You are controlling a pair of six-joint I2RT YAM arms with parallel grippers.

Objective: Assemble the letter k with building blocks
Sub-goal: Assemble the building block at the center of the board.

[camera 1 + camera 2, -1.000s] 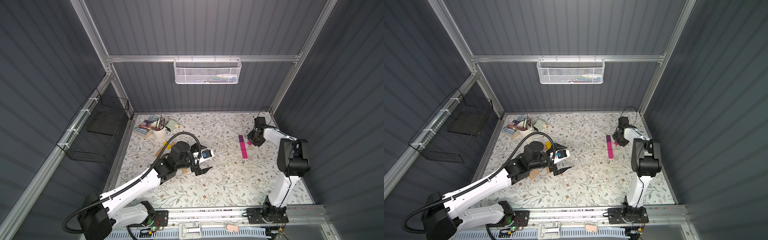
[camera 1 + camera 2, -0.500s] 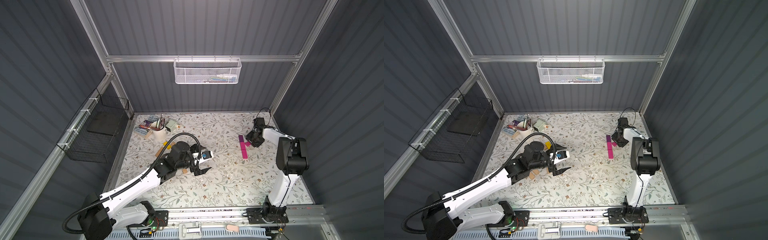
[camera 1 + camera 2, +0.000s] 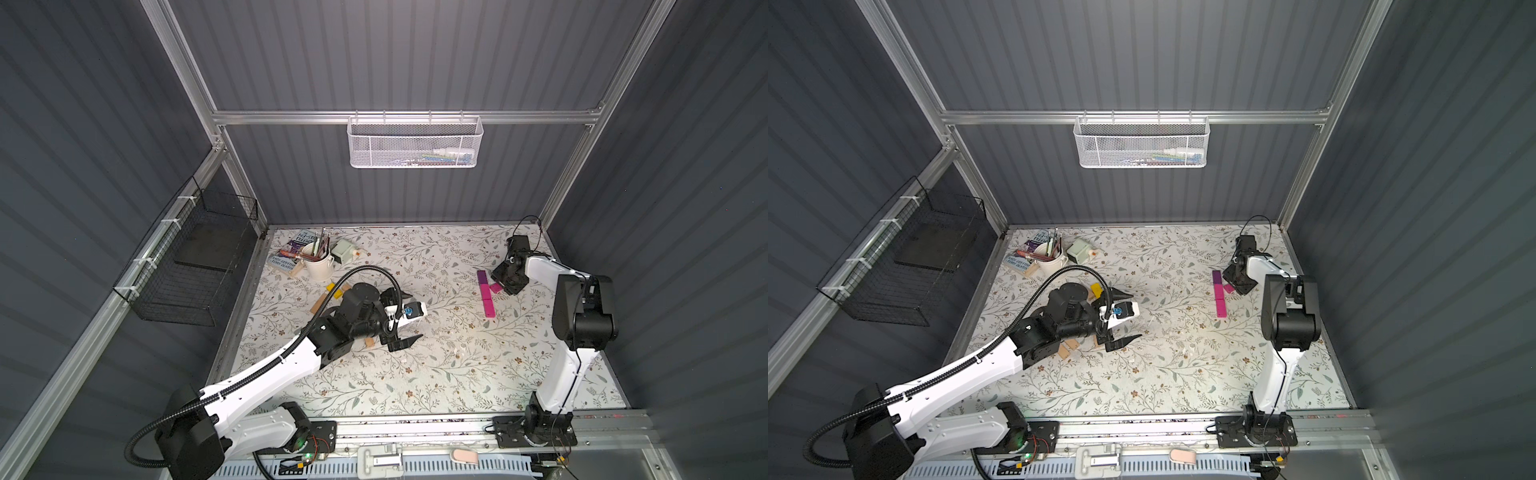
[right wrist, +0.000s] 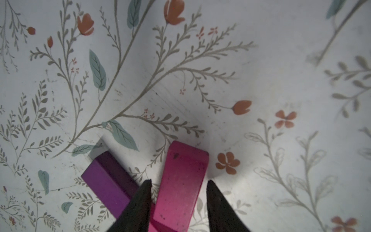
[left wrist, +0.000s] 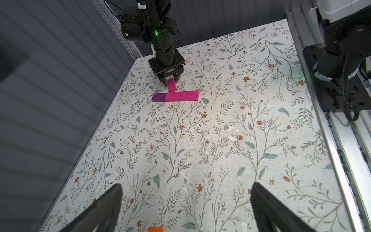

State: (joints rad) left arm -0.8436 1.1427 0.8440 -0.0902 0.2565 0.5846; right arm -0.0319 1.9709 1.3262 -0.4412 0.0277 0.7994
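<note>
The right pincer [image 4: 178,181] stands slightly open above the counter [image 5: 200,140], its jaws straddling a pink block [image 4: 184,164] that lies flat between them (a sliver of gap each side, so no grip). Just beside one jaw lies a purple block [image 4: 104,176], ending a three-block row [image 5: 175,96]. The left pincer [image 5: 186,184] gapes wide, empty, well apart.

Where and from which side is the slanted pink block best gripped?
Probably across its long sides, toward the free end, straight down from above. The slanted pink block lies flat and narrow, while its other end sits against the row of blocks, leaving little room there. The right gripper straddles it this way.
</note>
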